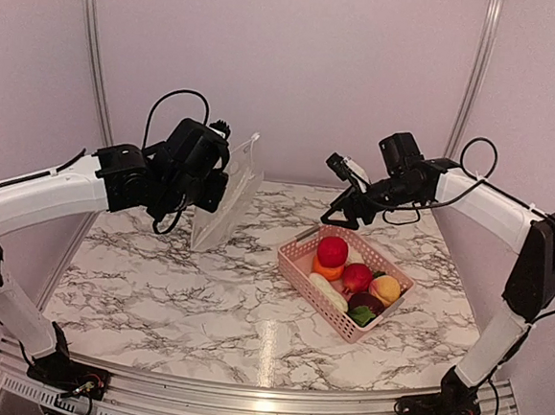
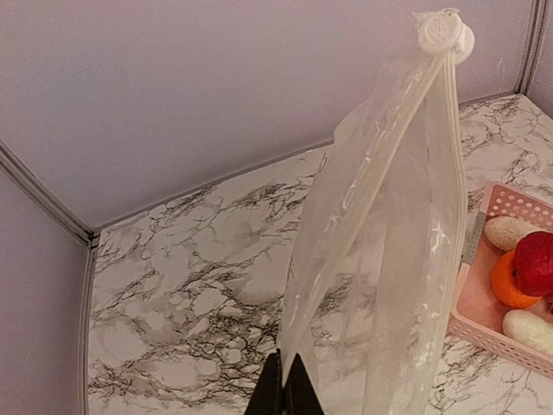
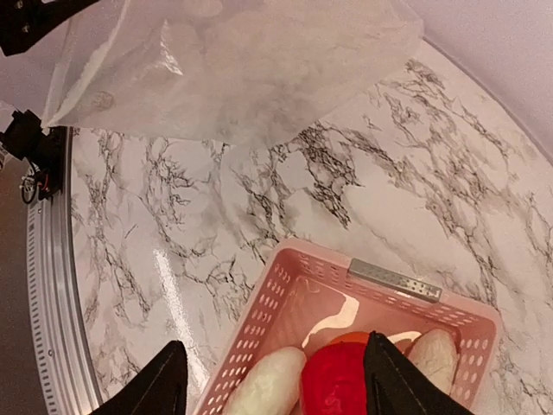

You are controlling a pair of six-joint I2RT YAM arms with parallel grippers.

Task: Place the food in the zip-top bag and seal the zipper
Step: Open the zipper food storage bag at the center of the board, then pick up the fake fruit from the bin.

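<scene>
Left pincer (image 2: 283, 385), clamped on one edge of the zip-top bag (image 2: 380, 259), holds the bag upright over the far left of the marble tabletop (image 1: 203, 298). From here it cannot be told whether the bag's lower corner touches the surface. Right pincer (image 3: 272, 354), fingers spread wide and empty, hovers over the pink basket (image 3: 285, 277) at right.

All the food (image 1: 354, 276) lies in that basket, with a red piece (image 3: 333, 380) directly below the spread fingers and white oblong ones beside it. Nothing shows inside the bag.

The job appears to be at its first pick. The right pincer would need to drop onto the red piece, close on it and carry it across to the bag's mouth. The mouth looks well parted and should need no widening first.
</scene>
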